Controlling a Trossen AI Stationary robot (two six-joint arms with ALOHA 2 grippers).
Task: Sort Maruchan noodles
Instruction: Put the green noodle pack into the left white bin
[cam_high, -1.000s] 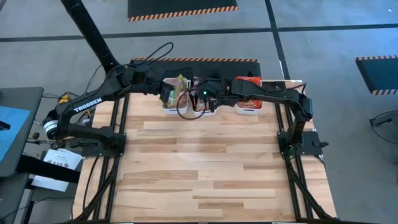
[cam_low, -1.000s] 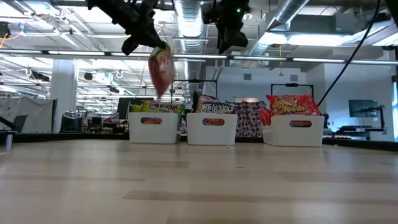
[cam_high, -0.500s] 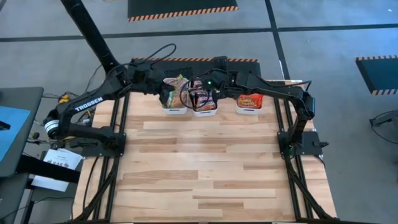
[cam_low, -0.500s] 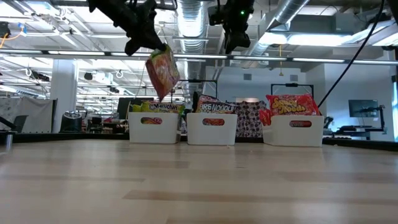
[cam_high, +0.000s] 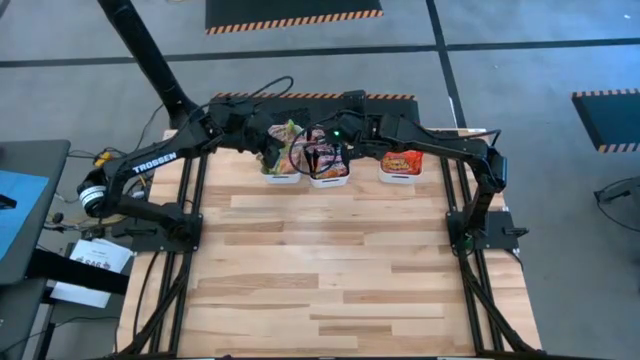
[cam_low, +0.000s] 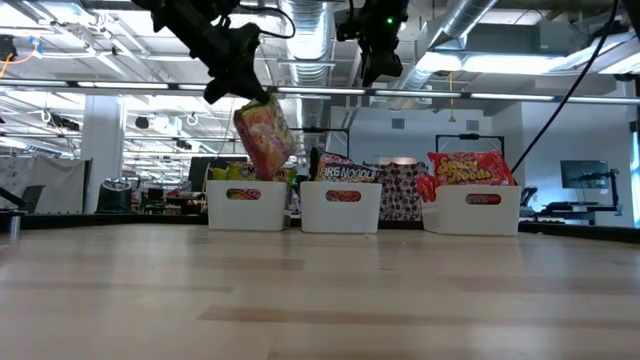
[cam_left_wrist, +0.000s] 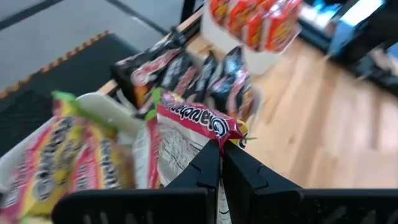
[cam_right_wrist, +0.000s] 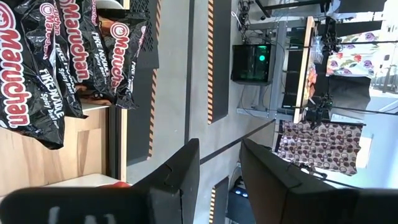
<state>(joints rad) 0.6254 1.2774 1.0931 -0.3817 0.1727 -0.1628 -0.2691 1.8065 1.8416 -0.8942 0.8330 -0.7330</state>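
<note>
The left gripper hung above the far left of the wooden table, its fingers pinched tight on the top edge of a crinkly green-yellow and pink Maruchan noodle packet. The packet dangled tilted over the left white rectangular plastic tray, which already held green-yellow packets. The left wrist view showed the closed fingers clamping the packet's sealed edge.

The right gripper hovered high above the middle white tray, its fingers parted with nothing between them. Dark brown-black Maruchan packets stood in that middle tray, and red packets filled the right white tray. All three trays stood in a row along the table's far edge.
</note>
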